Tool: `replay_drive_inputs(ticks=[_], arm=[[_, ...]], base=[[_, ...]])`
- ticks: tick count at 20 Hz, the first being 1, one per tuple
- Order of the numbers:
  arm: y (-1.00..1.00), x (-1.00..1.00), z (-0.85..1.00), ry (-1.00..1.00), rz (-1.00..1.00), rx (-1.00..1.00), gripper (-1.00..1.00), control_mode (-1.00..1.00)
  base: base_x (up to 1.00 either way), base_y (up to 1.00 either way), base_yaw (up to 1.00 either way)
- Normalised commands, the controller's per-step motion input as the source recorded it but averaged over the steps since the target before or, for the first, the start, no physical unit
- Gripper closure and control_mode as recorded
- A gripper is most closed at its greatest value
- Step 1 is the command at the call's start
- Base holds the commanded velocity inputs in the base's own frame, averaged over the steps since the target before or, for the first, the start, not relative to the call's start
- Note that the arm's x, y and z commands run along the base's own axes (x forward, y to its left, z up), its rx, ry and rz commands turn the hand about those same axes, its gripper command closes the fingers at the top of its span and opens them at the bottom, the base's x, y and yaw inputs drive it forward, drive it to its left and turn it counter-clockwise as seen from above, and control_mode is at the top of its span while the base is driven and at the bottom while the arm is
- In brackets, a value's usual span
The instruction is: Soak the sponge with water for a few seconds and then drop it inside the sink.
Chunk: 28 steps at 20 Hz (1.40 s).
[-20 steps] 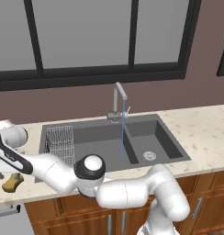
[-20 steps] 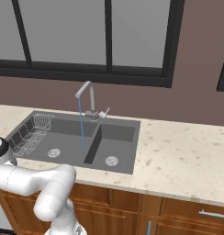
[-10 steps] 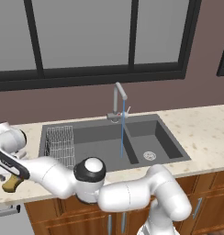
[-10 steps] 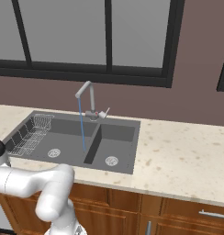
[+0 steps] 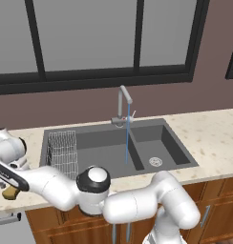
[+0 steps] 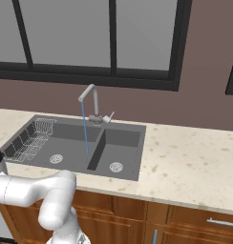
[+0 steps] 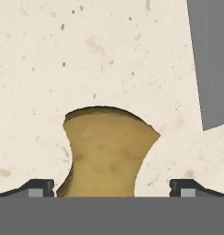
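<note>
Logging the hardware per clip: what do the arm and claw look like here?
The arm is glossy white, built of thick rounded segments, with a dark round joint cap ringing a white disc. A black band crosses its wrist section. The claw shows two small dark, blocky fingertips. No cables are visible.

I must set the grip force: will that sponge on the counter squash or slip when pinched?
The sponge looks soft and porous with a pinched middle, so it probably squashes rather than slips. It lies flat on the counter, so rolling seems unlikely. Small as it looks, it is probably light.
</note>
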Motion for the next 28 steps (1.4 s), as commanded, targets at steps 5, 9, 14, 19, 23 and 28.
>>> replay_drive_inputs(ticks=[5,9,14,19,23,28], arm=[[0.00,0.00,-0.18,-0.05,0.00,0.00,-1.00,-1.00],[0.00,0.00,-0.33,-0.06,0.00,0.00,-1.00,-1.00],[0.00,0.00,-0.41,-0.06,0.00,0.00,-1.00,-1.00],[0.00,0.00,-0.27,-0.02,0.00,0.00,-1.00,-1.00],[-0.02,0.16,0.00,0.08,0.00,0.00,-1.00,-1.00],[0.00,-0.01,0.00,-0.01,0.00,0.00,1.00,-1.00]], base=[[0.00,0.00,0.00],[0.00,0.00,0.00],[0.00,0.00,0.00],[0.00,0.00,0.00],[0.00,0.00,0.00],[0.00,0.00,0.00]])
